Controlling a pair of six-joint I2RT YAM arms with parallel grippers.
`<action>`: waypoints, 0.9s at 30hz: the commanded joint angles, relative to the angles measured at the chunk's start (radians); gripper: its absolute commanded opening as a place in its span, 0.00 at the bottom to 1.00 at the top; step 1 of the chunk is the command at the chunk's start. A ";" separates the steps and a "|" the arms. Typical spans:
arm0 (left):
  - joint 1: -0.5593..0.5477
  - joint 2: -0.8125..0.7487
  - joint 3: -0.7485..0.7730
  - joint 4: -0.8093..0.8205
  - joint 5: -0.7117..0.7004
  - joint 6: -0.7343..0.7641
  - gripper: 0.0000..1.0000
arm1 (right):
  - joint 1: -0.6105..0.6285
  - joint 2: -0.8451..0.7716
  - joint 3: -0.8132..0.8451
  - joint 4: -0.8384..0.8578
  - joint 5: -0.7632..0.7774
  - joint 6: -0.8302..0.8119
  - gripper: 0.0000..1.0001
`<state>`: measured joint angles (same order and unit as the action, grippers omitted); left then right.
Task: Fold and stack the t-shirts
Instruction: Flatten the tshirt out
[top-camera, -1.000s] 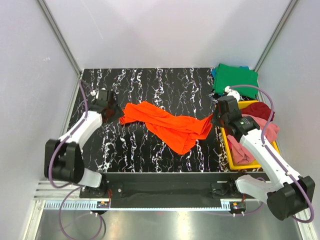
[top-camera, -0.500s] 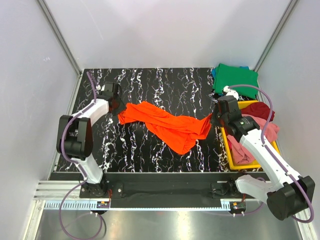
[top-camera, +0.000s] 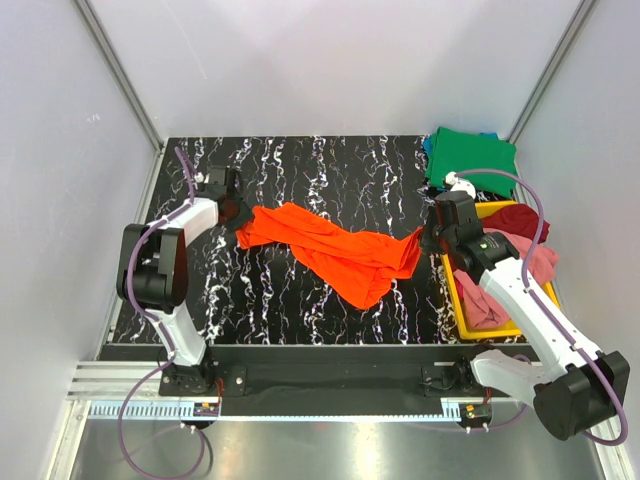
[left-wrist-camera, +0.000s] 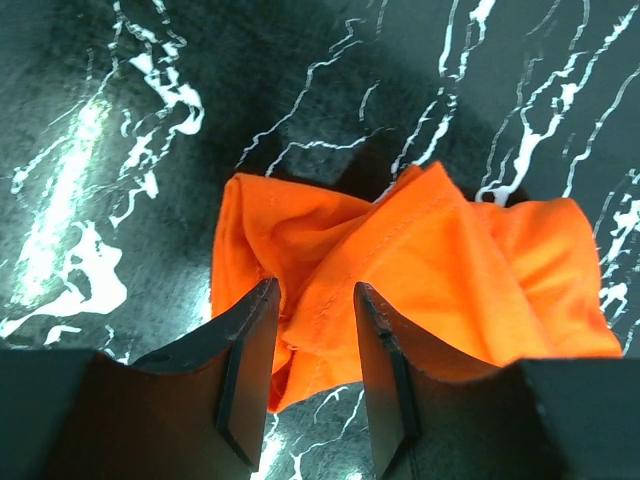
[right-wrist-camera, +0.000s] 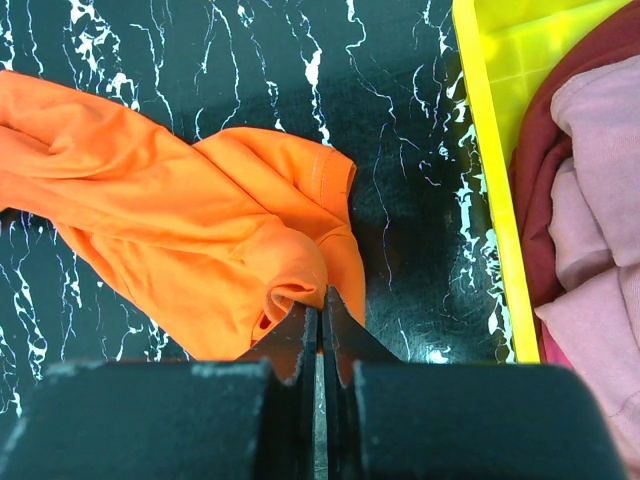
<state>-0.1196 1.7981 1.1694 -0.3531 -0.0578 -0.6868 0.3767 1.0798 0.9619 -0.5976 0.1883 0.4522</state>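
The bright orange t-shirt (top-camera: 335, 250) lies crumpled across the middle of the black marble table. My right gripper (top-camera: 428, 238) is shut on the shirt's right end, pinching a fold of orange cloth (right-wrist-camera: 300, 280) between its fingers. My left gripper (top-camera: 238, 215) is open at the shirt's left end; its fingers (left-wrist-camera: 250, 340) straddle a bunched orange edge (left-wrist-camera: 320, 260) without closing on it. A green t-shirt (top-camera: 470, 158) lies folded at the back right with a blue one under it. Dark red (top-camera: 518, 218) and pink (top-camera: 540, 262) shirts lie in the yellow tray.
The yellow plastic tray (top-camera: 462, 310) stands at the table's right side, partly under my right arm; its rim also shows in the right wrist view (right-wrist-camera: 485, 150). Grey walls enclose the table on the left, back and right.
My left arm has swung in from the left and up to the shirt's left end, where its open fingers now sit round the cloth. The right gripper has kept its hold.
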 joint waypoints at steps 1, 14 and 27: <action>0.000 -0.022 -0.011 0.060 0.030 -0.010 0.41 | -0.004 -0.001 0.006 0.033 -0.013 0.002 0.00; -0.044 -0.085 -0.051 0.057 -0.023 0.000 0.40 | -0.004 -0.003 -0.003 0.033 -0.016 0.003 0.00; -0.055 -0.063 -0.106 0.071 -0.004 -0.020 0.37 | -0.004 0.000 -0.006 0.036 -0.016 0.006 0.00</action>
<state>-0.1738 1.7588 1.0714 -0.3332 -0.0517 -0.7025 0.3767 1.0824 0.9604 -0.5953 0.1703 0.4526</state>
